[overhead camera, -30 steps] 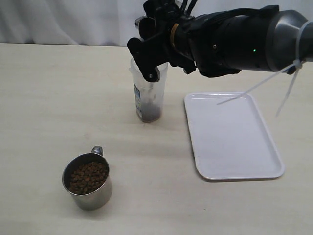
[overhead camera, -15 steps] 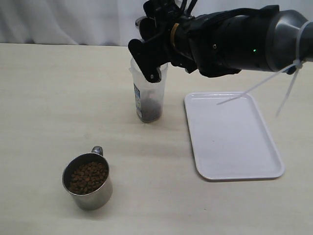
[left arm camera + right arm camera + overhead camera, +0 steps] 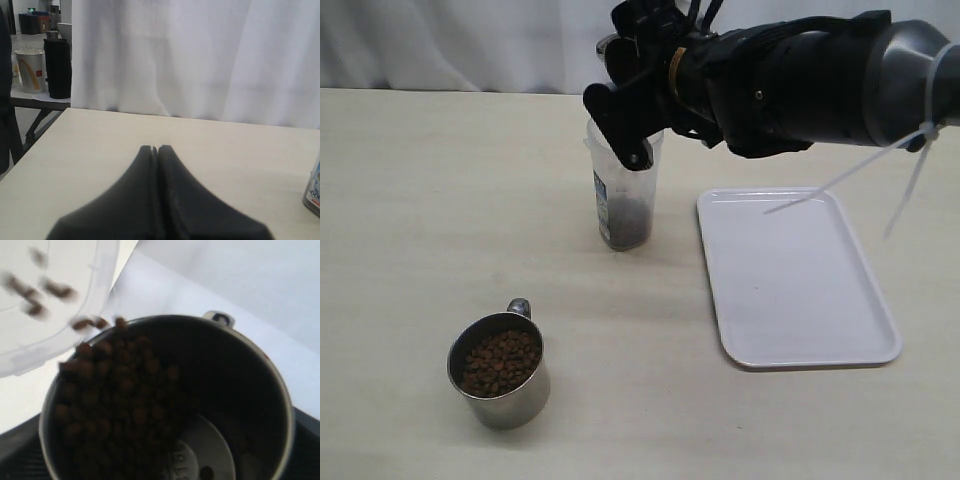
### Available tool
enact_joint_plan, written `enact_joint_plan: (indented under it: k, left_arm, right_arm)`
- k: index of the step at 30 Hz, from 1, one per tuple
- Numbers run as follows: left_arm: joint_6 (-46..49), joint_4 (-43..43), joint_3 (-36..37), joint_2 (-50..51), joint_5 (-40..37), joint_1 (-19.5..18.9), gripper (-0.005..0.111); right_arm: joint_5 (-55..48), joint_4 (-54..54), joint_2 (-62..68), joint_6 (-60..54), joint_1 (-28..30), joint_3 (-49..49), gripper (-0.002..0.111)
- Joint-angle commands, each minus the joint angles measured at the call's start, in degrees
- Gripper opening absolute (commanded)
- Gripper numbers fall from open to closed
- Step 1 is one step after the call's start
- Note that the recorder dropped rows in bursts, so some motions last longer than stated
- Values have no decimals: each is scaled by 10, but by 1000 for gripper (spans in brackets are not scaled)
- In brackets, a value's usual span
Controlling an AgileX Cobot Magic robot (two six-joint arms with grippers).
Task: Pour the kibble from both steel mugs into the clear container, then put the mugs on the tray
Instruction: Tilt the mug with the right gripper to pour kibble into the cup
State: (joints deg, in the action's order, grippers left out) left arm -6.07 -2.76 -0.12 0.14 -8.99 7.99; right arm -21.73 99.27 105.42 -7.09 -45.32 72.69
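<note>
My right gripper (image 3: 632, 110) is shut on a steel mug (image 3: 240, 370) and holds it tipped over the clear container (image 3: 625, 190) at the back middle of the table. Kibble (image 3: 115, 390) slides to the mug's lip and falls past the container's rim (image 3: 65, 325). A dark layer of kibble (image 3: 626, 216) lies in the container's bottom. The other steel mug (image 3: 500, 370), full of kibble (image 3: 501, 360), stands upright at the front left. The white tray (image 3: 790, 275) lies to the right of the container. My left gripper (image 3: 155, 148) is shut, empty, low over bare table.
A white curtain (image 3: 450, 45) hangs behind the table's far edge. In the left wrist view the container's labelled side (image 3: 314, 192) shows at the picture's edge, and a dark flask (image 3: 58, 67) and a metal bucket (image 3: 29, 70) stand on another table beyond.
The right gripper has shifted very slightly with the tipped mug, and the kibble in the container has risen a little. The front mug and the tray have not moved.
</note>
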Motion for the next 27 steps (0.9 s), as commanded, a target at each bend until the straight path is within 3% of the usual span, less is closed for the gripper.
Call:
enact_joint_plan:
  k: [1, 27]
  left_arm:
    - [0, 2, 1, -1, 9, 0, 0]
    - [0, 3, 1, -1, 8, 0, 0]
  right_arm:
    - [-7, 7, -9, -13, -1, -1, 4]
    - [-4, 7, -9, -47, -1, -1, 4]
